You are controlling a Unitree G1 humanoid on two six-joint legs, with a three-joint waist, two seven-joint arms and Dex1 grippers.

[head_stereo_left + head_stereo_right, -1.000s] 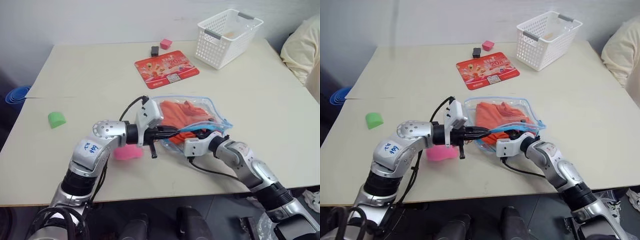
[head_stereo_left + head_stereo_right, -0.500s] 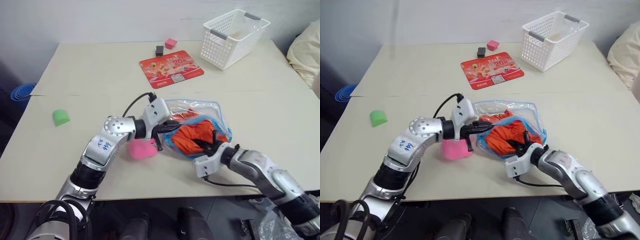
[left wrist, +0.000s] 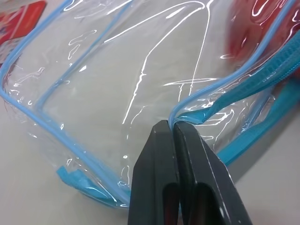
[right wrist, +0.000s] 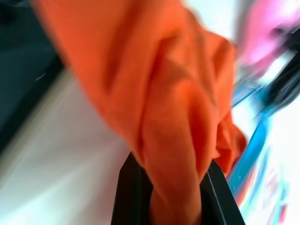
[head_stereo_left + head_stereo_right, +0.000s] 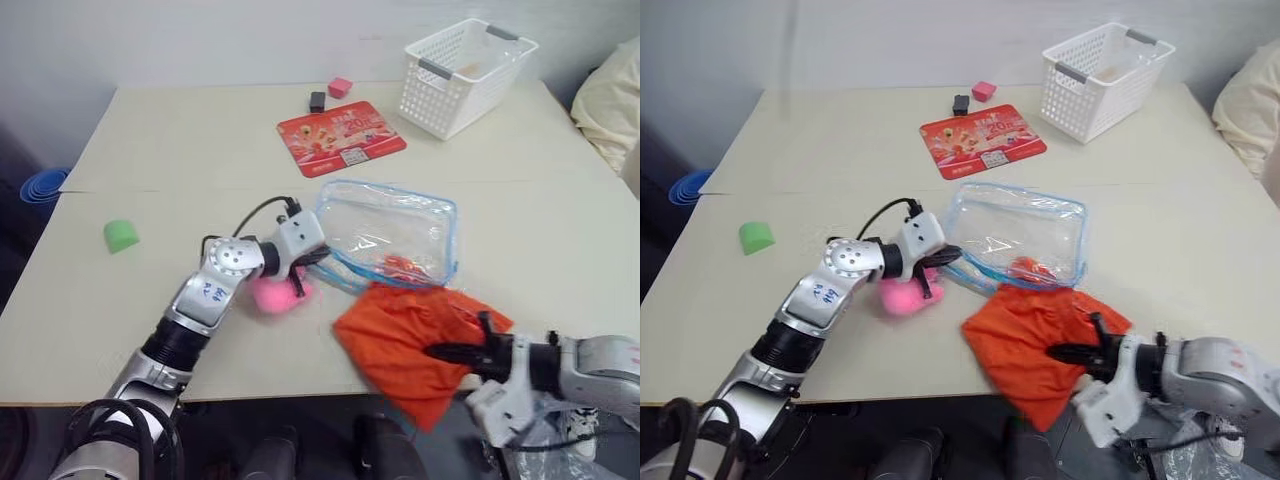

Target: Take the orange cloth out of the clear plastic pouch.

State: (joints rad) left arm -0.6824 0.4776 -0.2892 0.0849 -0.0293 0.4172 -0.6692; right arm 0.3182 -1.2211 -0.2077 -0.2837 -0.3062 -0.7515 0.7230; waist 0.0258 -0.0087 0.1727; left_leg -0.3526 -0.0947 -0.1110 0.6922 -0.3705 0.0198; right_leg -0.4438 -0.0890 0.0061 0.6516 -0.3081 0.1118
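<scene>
- The orange cloth [image 5: 415,340] is almost wholly out of the clear pouch [image 5: 390,232]. It lies spread over the near edge of the table [image 5: 180,150], and its lower corner hangs past that edge.
- The right gripper [image 5: 462,352] has its two black fingers clamped on a bunched fold of the cloth. In the right wrist view the fabric swells up thick between the fingers [image 4: 133,192].
- The left gripper [image 3: 174,129] is pinched shut on the pouch's blue zipper edge at its open mouth, pinning the pouch flat on the table. A pink plush toy [image 5: 275,293] sits just beside that hand.
- The relation that matters: the pouch mouth faces the near edge, and the cloth runs from that mouth toward the right hand, its long line slanting away from the left hand. A small tuft of orange [image 5: 1028,268] shows at the mouth, either just inside it or just at the lip; I cannot tell which.
- My guess is that the right arm, the one on the cloth, needs only a little more pull along that same line, away from the pouch, while the left hand holds the pouch down.
- A risk: with so much cloth off the table edge, it could slide to the floor if let go there.
</scene>
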